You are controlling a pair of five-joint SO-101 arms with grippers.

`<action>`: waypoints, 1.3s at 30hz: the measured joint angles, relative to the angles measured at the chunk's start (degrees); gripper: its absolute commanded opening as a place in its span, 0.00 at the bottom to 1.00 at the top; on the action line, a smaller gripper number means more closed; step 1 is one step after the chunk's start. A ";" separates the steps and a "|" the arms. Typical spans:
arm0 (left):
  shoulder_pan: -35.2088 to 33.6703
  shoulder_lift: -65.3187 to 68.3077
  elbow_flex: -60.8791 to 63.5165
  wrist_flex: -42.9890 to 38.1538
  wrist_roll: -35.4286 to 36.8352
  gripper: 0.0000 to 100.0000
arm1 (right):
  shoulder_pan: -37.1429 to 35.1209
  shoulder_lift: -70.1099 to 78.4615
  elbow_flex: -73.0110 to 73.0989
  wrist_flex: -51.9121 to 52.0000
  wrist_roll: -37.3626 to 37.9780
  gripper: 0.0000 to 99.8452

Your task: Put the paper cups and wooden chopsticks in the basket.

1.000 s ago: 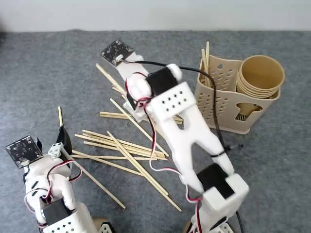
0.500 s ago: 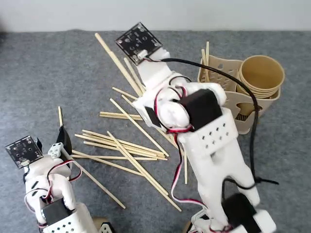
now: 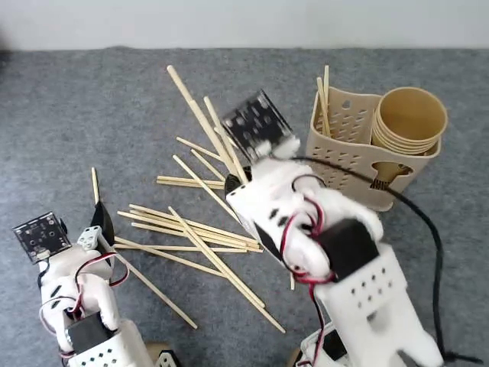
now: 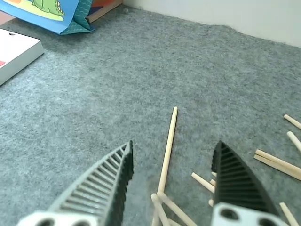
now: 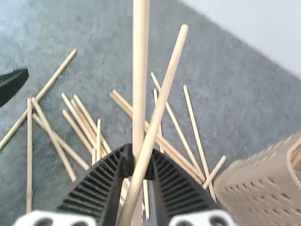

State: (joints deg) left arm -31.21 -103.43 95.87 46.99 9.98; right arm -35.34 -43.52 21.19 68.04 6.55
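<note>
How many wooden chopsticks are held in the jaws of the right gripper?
2. One long pale wooden chopstick runs straight out between the jaws of the right gripper; the second chopstick crosses it at a slant. A third could hide behind them.

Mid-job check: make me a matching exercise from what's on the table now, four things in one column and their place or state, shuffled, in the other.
Things:
1. paper cups
2. right gripper
3. left gripper
4. loose chopsticks

States:
A. open, over the carpet
B. stacked in the basket
C. shut on two chopsticks
D. lying on the carpet

Pairs: 1-B, 2-C, 3-A, 4-D
</note>
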 measured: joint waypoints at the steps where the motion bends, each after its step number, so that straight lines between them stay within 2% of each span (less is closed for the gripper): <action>1: 0.00 0.00 0.00 0.00 -0.09 0.26 | 0.62 -1.14 1.76 -1.93 0.00 0.01; 9: 0.00 0.00 0.09 0.00 -0.35 0.26 | 12.66 -2.99 3.87 -15.74 -0.09 0.01; 20: 0.00 0.00 0.09 0.00 -0.35 0.26 | 24.53 -3.08 7.21 -35.60 -0.18 0.01; 27: 0.00 0.00 0.09 0.00 -0.35 0.26 | 29.36 -2.99 11.34 -47.74 -0.18 0.01; 34: 0.00 0.00 0.09 0.00 -0.35 0.26 | 30.86 -2.55 11.34 -52.31 -0.18 0.01; 39: 0.00 0.00 0.09 0.00 -0.35 0.26 | 31.91 4.04 11.34 -54.51 -0.18 0.01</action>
State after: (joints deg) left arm -31.21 -103.43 95.96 46.99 9.63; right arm -3.43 -39.47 32.53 13.54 6.37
